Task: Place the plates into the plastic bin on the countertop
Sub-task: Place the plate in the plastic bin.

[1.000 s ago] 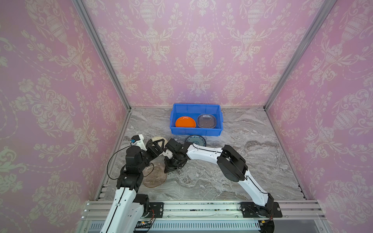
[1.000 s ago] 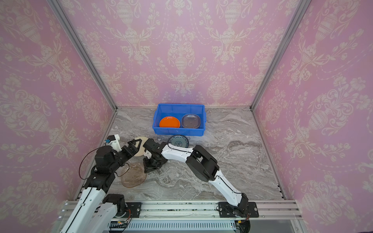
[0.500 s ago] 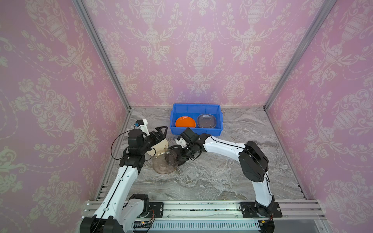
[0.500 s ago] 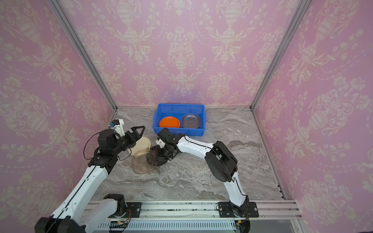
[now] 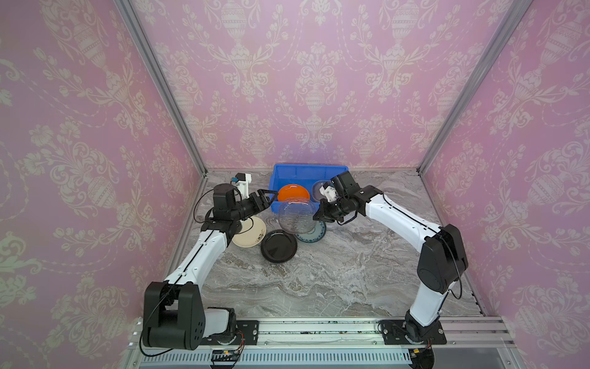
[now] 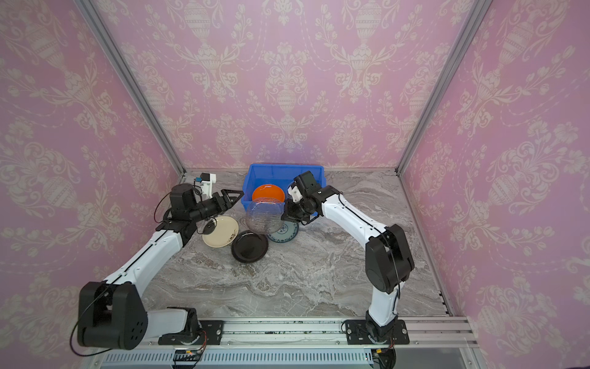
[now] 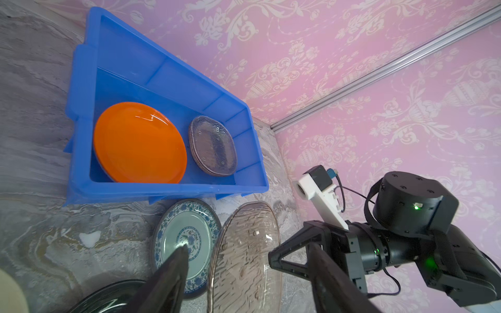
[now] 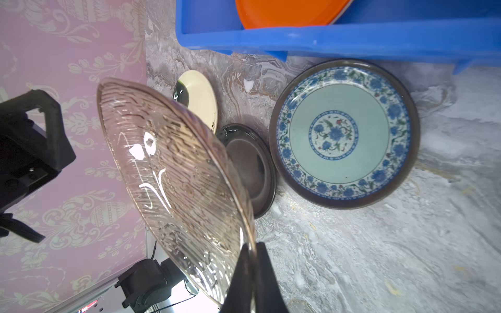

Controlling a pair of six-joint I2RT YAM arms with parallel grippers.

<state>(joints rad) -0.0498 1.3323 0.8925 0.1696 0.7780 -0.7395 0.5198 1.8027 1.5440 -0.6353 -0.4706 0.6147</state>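
Note:
My right gripper (image 5: 316, 216) (image 8: 252, 250) is shut on the rim of a clear ribbed plate (image 5: 295, 215) (image 8: 173, 173). It holds the plate tilted in the air just in front of the blue plastic bin (image 5: 306, 168). Inside the bin lie an orange plate (image 5: 293, 193) and a stack of translucent plates (image 7: 212, 146). A cream plate (image 5: 252, 233), a black plate (image 5: 278, 246) and a teal-patterned plate (image 5: 316, 234) rest on the countertop (image 5: 351, 271) below. My left gripper (image 5: 271, 195) (image 7: 248, 248) hangs open beside the clear plate's left edge, holding nothing.
The bin sits against the back wall. Pink patterned walls with aluminium rails (image 5: 188, 198) close in the left, right and back sides. The cream plate lies close under my left arm.
My right gripper has lifted the clear plate off the front-left countertop and carried it up toward the bin. The left gripper has risen and moved toward the bin, its jaws narrowing slightly.

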